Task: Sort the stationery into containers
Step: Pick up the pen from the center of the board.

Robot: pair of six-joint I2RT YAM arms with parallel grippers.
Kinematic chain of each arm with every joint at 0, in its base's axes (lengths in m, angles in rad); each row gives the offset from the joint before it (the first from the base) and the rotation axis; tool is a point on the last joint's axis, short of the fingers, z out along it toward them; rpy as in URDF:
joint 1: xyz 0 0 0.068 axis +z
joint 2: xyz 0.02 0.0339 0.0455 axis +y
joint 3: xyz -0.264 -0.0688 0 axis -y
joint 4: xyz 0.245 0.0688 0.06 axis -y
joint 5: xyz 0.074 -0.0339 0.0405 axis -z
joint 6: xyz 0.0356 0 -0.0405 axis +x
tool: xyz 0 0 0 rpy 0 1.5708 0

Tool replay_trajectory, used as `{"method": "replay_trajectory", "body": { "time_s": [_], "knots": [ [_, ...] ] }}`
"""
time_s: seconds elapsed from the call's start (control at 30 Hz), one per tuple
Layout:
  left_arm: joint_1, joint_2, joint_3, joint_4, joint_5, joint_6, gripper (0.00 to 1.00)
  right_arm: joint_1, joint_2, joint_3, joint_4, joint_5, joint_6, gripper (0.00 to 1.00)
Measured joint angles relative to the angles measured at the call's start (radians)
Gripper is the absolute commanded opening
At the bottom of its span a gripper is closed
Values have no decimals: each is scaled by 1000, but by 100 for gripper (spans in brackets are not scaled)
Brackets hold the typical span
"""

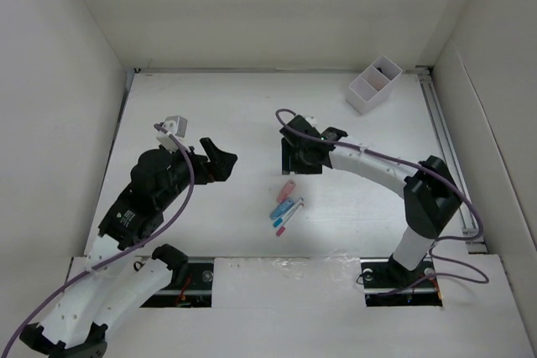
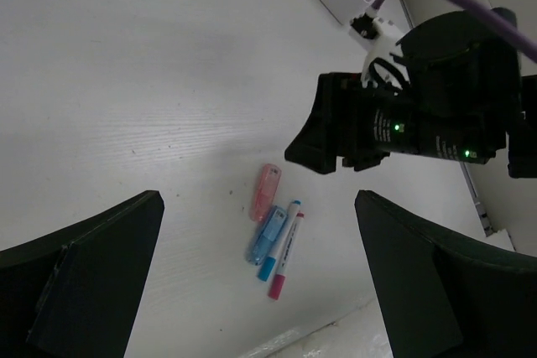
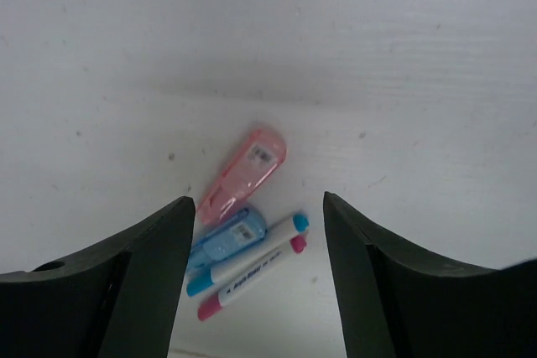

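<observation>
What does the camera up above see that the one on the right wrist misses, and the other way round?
Only the overhead view shows both arms, the left gripper and the white three-compartment box in the far right corner. Only the right wrist view shows the printed labels on the pieces, framed by its own open fingers. Both show the same cluster: a pink piece, a blue piece and two white pens lying side by side.

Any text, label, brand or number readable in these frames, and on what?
On the pink piece: a small sticker, too blurred to read.
On the blue piece: a sticker, also unreadable.
On the pink-tipped white pen: dark print along the barrel, too small to read.
Nothing legible anywhere.
</observation>
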Motion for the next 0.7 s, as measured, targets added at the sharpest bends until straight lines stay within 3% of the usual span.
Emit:
{"method": "replay_trajectory", "body": {
  "time_s": [0.37,0.6,0.7],
  "knots": [
    [0,-18,-25,-9,40,0,100,37,137,1,-35,-98,97,70],
    [0,-34,-25,-11,44,0,100,37,225,32,-29,-126,122,59],
    [0,-38,-25,-11,46,-1,100,36,235,49,-17,-133,131,49]
  ]
}}
